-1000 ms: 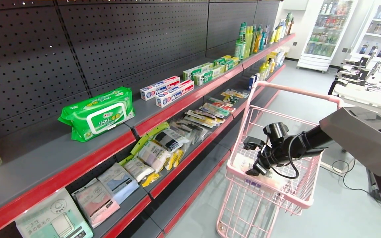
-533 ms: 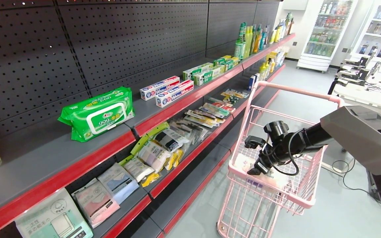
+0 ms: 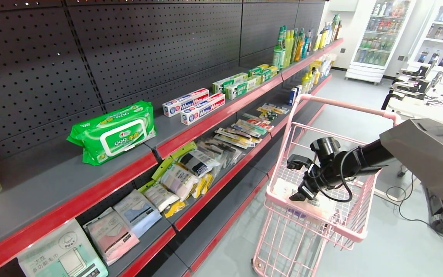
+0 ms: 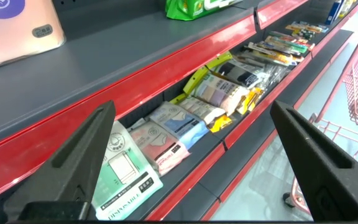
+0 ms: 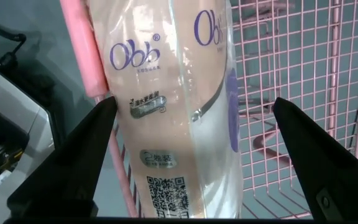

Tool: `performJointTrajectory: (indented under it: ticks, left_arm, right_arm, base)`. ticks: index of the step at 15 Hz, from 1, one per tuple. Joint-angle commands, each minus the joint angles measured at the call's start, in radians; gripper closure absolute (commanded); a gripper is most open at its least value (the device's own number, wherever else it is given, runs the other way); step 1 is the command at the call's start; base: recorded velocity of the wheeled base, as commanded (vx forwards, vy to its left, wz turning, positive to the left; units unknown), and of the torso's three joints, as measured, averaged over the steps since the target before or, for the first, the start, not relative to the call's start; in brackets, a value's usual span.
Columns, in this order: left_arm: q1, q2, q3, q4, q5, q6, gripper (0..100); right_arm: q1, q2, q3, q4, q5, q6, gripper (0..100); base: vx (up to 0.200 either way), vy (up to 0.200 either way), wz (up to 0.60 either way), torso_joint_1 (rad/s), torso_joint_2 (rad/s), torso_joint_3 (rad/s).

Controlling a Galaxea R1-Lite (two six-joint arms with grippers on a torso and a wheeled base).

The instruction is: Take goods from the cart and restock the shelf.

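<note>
In the head view the right pincer sits low in the pink cart, right of the shelf, its wrist masking the fingers. The right wrist view shows them spread wide, the pale tissue pack lying between, ungripped. The left pincer, wide open and empty, hangs before the lower-tier packets.
</note>
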Motion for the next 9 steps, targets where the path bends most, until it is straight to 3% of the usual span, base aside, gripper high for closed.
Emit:
performJointTrajectory:
  ticks: [1, 9]
  left_arm:
    - [0.000, 0.001, 0.000, 0.000, 0.000, 0.000, 0]
    - [0.000, 0.001, 0.000, 0.000, 0.000, 0.000, 0]
  right_arm:
    - [0.005, -0.022, 0.022, 0.001, 0.006, -0.001, 0]
    - [-0.017, 0.013, 0.027, -0.001, 0.024, -0.005, 0]
  base:
    - [0.000, 0.000, 0.00, 0.000, 0.00, 0.000]
    - [0.000, 0.000, 0.00, 0.000, 0.00, 0.000]
